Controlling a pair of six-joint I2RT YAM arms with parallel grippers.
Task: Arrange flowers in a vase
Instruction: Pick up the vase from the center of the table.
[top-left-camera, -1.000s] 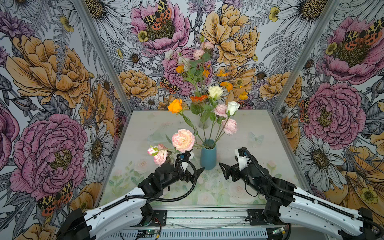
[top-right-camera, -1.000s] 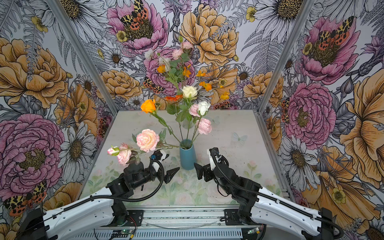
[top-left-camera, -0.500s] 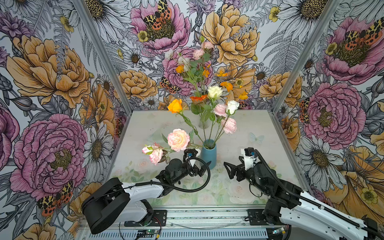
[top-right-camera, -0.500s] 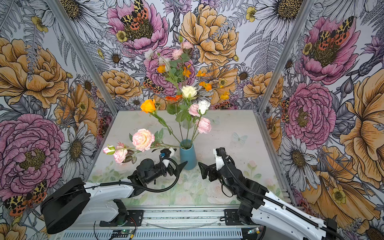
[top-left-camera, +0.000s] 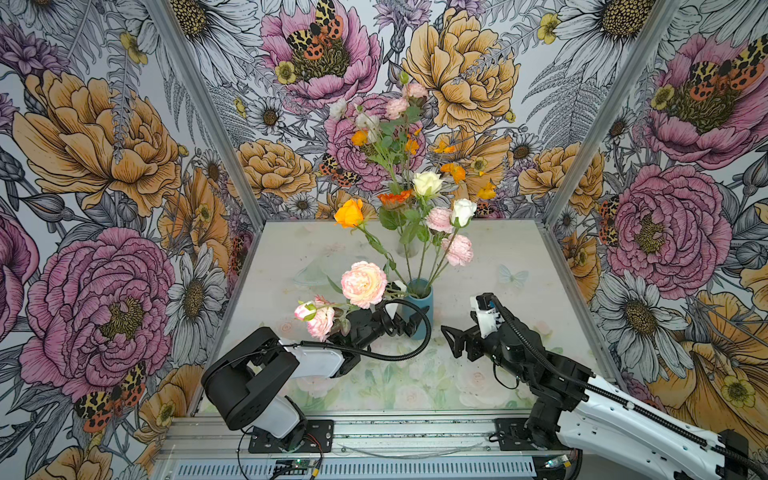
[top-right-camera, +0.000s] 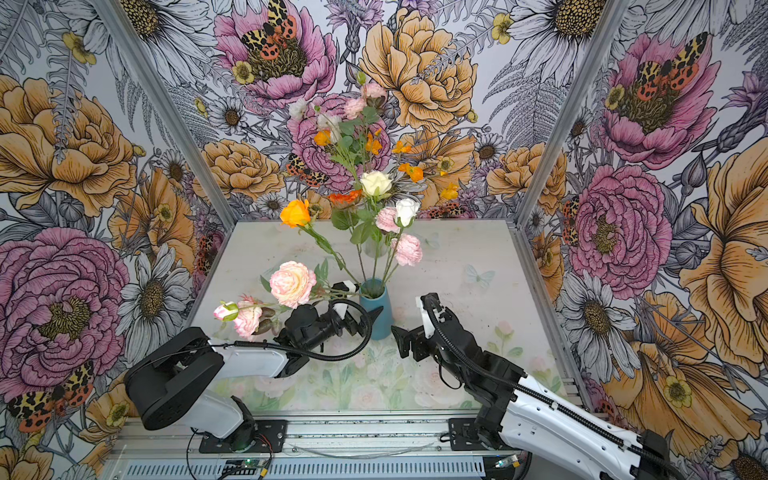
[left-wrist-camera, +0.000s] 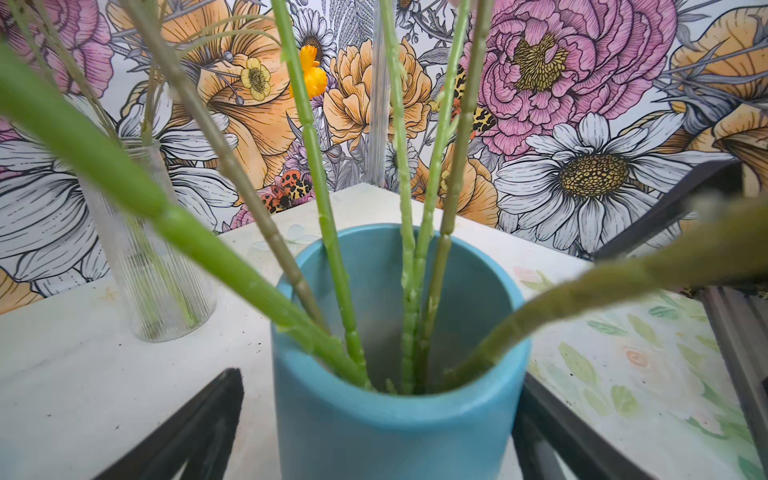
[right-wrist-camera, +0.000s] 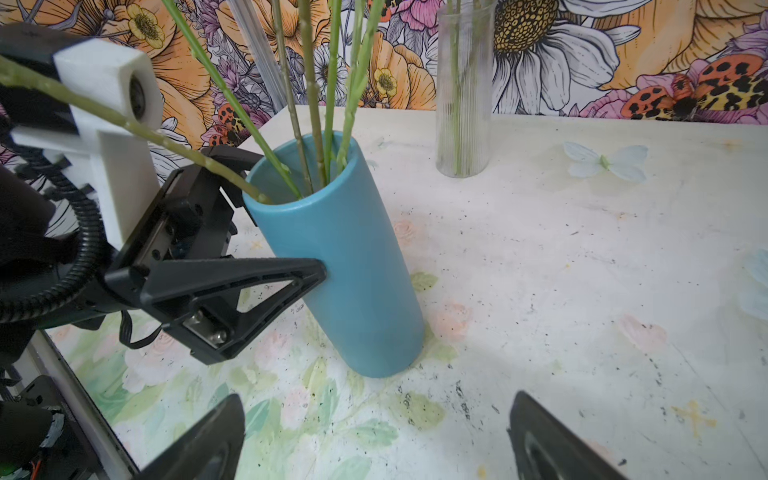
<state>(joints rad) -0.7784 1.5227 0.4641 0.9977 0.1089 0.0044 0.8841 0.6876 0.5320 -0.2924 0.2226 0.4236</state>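
Around blue vase (top-right-camera: 376, 322), toward bench (top-left-camera: 540, 266) front edge: left gripper (left-wrist-camera: 380, 386), spread, empty, nearer. Just beside: right gripper (top-left-camera: 449, 341), spread. Stems of flowers (top-left-camera: 439, 219) upright inside.

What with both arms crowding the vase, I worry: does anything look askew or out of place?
Yes: the large peach-pink rose and the small pink blooms beside it sag nearly sideways out of the blue vase, over the open left tool, while the other flowers stand up.
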